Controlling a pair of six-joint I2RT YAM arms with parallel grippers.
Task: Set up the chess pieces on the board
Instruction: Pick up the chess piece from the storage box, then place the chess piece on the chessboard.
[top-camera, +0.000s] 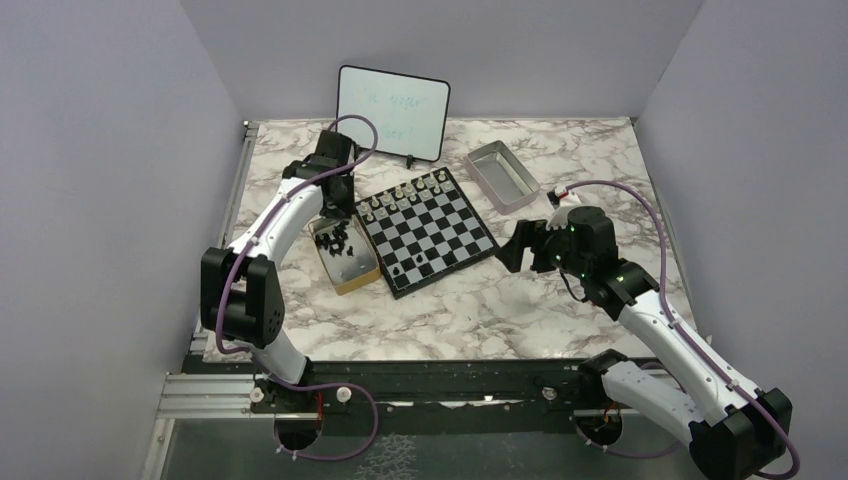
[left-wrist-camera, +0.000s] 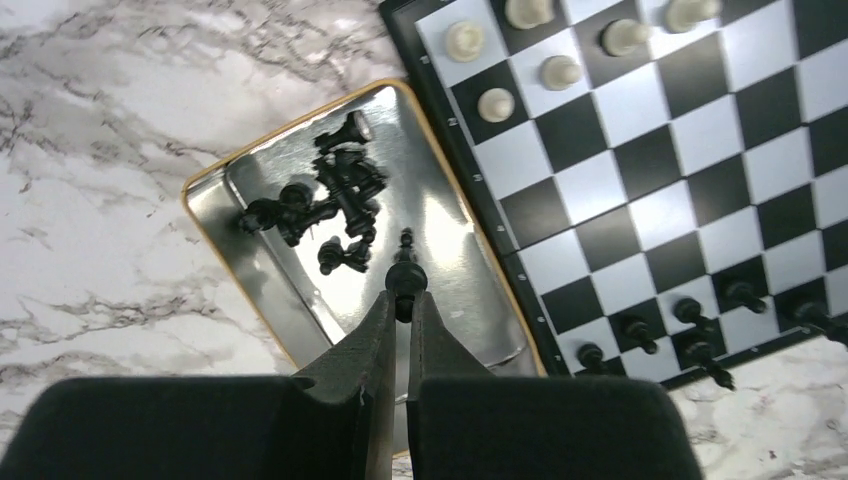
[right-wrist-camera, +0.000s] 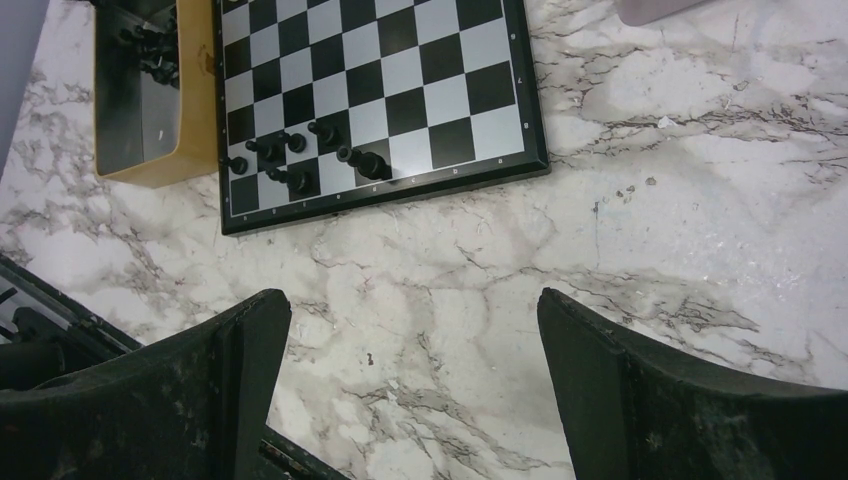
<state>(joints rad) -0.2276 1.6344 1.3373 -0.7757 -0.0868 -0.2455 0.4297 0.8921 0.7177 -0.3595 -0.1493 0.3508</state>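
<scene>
Above box at board rim, left gripper clamps 1 chess piece, right gripper spread wide.

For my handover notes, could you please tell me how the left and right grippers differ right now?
The left gripper has its fingers shut on a black chess piece; the right gripper has its fingers wide open, holding nothing. The left gripper hangs over the gold-coloured box beside the board; the right gripper hangs over bare marble table off the board's other side. Both have dark fingers, and neither is over the board.
</scene>
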